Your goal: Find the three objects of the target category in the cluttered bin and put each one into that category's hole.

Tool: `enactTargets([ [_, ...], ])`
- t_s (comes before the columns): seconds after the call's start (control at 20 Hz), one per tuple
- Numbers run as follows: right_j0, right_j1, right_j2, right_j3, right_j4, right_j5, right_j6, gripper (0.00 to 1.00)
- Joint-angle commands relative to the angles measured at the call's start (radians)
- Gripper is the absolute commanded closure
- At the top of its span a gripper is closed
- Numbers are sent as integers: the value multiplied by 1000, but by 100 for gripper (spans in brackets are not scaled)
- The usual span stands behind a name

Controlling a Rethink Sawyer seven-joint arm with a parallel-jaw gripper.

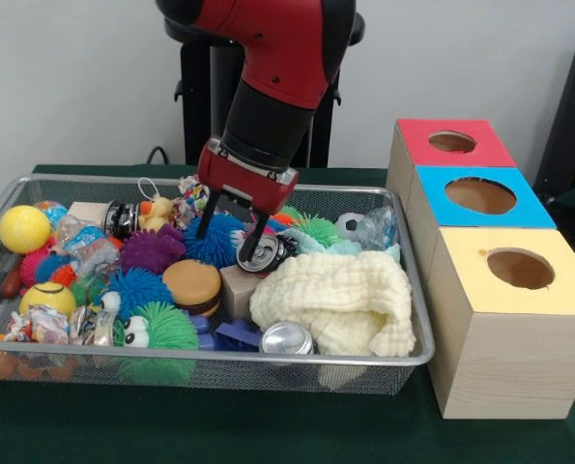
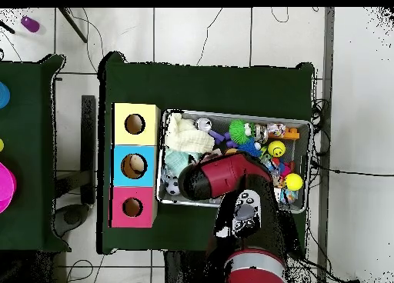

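Note:
My gripper (image 1: 229, 235) hangs open over the middle of the wire mesh bin (image 1: 417, 319), its fingertips low among the toys. A silver drink can (image 1: 265, 254) lies on its side on a wooden block (image 1: 237, 290), touching the right finger (image 1: 252, 240). A blue spiky ball (image 1: 215, 242) shows between the fingers. A second can (image 1: 287, 338) lies at the bin's front, and a third can (image 1: 120, 217) at the back left. In the overhead view the red arm (image 2: 231, 176) hides the gripper.
Three wooden boxes with round holes stand beside the bin: red (image 1: 480, 150), blue (image 1: 432, 188), yellow (image 1: 466, 266). A cream cloth (image 1: 335, 300), a toy burger (image 1: 191, 283), spiky balls, yellow balls (image 1: 23, 228) and a crushed bottle (image 1: 374, 229) crowd the bin.

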Motion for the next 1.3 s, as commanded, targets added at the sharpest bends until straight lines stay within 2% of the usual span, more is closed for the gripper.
enactTargets([
  [0.05, -56, 1, 130, 31, -59, -45, -121, 0],
  [0.2, -85, -34, 153, 62, -49, -19, -140, 0],
  [0.4, -182, -157, 239, 174, 17, 150, -276, 0],
  [0.55, -238, -237, 274, 271, 38, 172, -283, 0],
  [0.7, -275, -283, 299, 327, 33, 181, -284, 0],
  [0.95, -328, -382, 340, 411, 57, 254, -298, 0],
  [1.1, -333, -408, 336, 460, 27, 184, -231, 0],
  [1.3, -298, -407, 298, 502, -51, 77, -132, 0],
])
